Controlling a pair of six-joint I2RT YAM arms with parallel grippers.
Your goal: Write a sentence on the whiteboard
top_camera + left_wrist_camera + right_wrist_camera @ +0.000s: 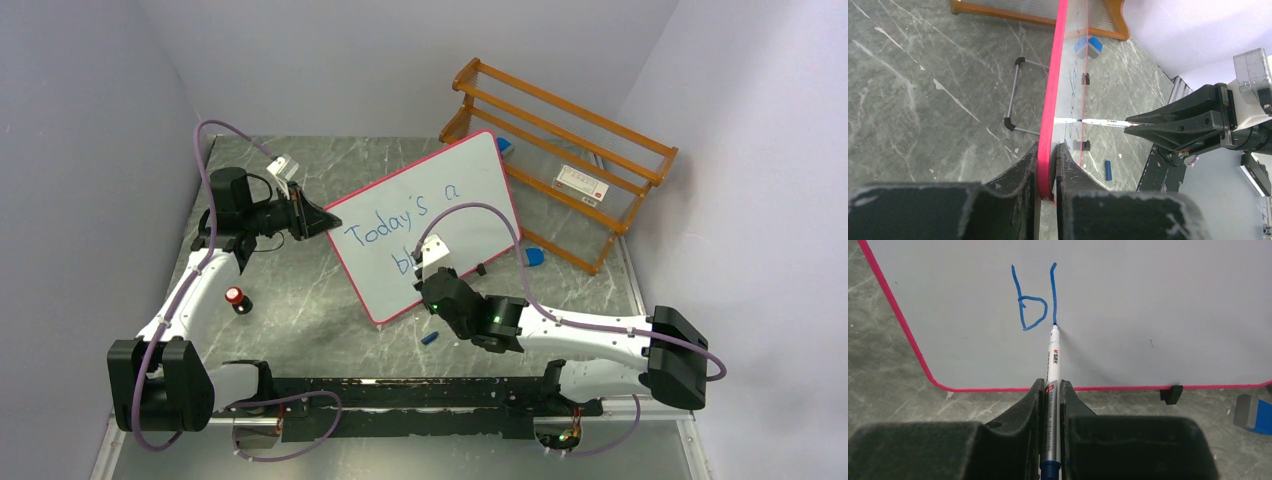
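1. Top view: whiteboard stands propped mid-table, turned at an angle to the arms. Sentence shows "Today's a" plus the start of line 2, so approx halfway. Left gripper is at the board's left edge; right gripper is at the lower left of the writing face. Blank white lies right of the last letters. Wooden rack is at the far-right corner, clear of the pen path.
2. Left wrist: jaws are pressed together on the pink rim. This grip should stay firm so pen pressure doesn't rock the board. Marker tip touches the surface.
3. Right wrist: jaws pinch the marker barrel, tip at the foot of "l" after "b". Next: lift, shift right, light even pressure, same slant. Bottom rim is near below, so little room downward. Black foot and eraser sit right, off the board.
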